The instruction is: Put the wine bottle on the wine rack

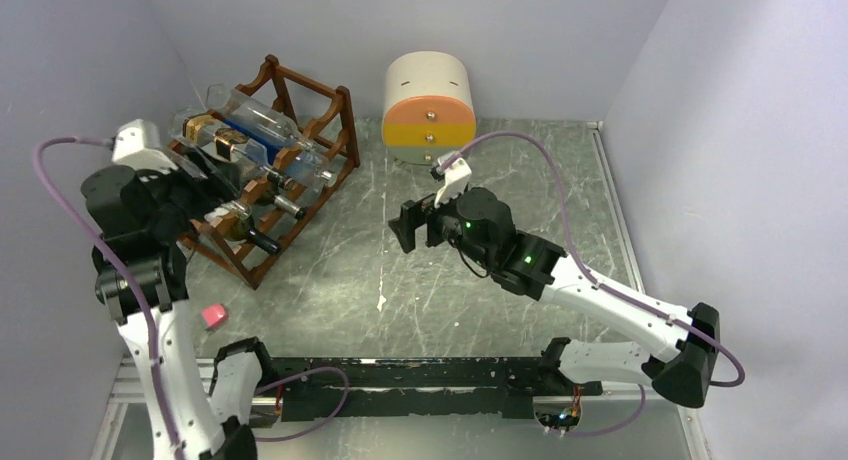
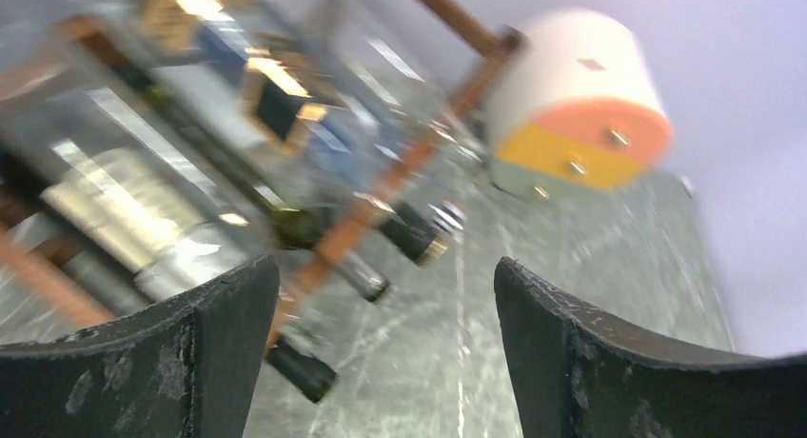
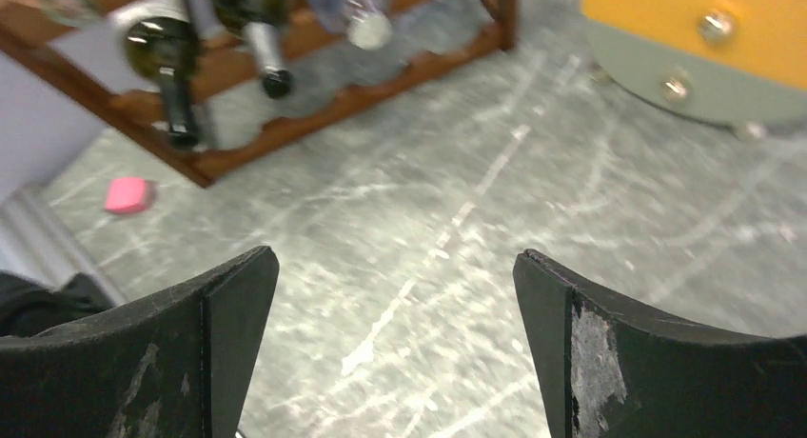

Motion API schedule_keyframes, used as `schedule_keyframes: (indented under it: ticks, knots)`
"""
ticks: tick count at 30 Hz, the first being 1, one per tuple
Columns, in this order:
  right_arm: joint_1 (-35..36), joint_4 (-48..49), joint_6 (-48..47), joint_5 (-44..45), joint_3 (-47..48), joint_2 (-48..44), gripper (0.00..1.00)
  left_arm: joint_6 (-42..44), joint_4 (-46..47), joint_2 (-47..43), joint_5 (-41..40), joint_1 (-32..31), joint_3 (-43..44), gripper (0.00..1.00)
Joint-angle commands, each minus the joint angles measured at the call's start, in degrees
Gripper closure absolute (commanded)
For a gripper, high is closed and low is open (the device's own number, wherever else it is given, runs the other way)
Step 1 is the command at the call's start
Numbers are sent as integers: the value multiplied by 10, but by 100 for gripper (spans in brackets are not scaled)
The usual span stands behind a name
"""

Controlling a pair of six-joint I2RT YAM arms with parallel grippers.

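The dark glass wine bottles point(image 3: 162, 48) already lie cradled in the open reddish-brown wooden wine rack point(image 1: 343, 130) at the table's far left, long axes sloping, necks toward the table's middle; which one is yours, you cannot tell; your left gripper point(image 2: 381, 286) hangs just beside the rack, jaws parted on nothing, by far the nearer arm; your right gripper point(image 3: 395, 267) stands wide and empty, well apart, mid-table.

Bottles point(image 1: 262, 120) horiz. on wood rack point(image 1: 349, 130)
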Motion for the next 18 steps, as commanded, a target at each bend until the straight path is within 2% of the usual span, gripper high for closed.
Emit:
schedule_keyframes:
  ticks: [1,6,10,14,18]
  knots:
    - [-2,-74,49,142,-17,-48,0,86,24,-62,107,-95,-2,14]
    - [-2,-107,74,265,-47,-110,0,117,43,-153,75,-144,-12,11]
    - [-1,-143,80,328,-37,-158,0,126,46,-174,57,-156,0,10]
    - [-2,-194,70,368,5,-197,0,130,26,-163,46,-173,17,11]
    - [-2,-214,28,364,27,-241,1,142,11,-166,6,-187,26,10]
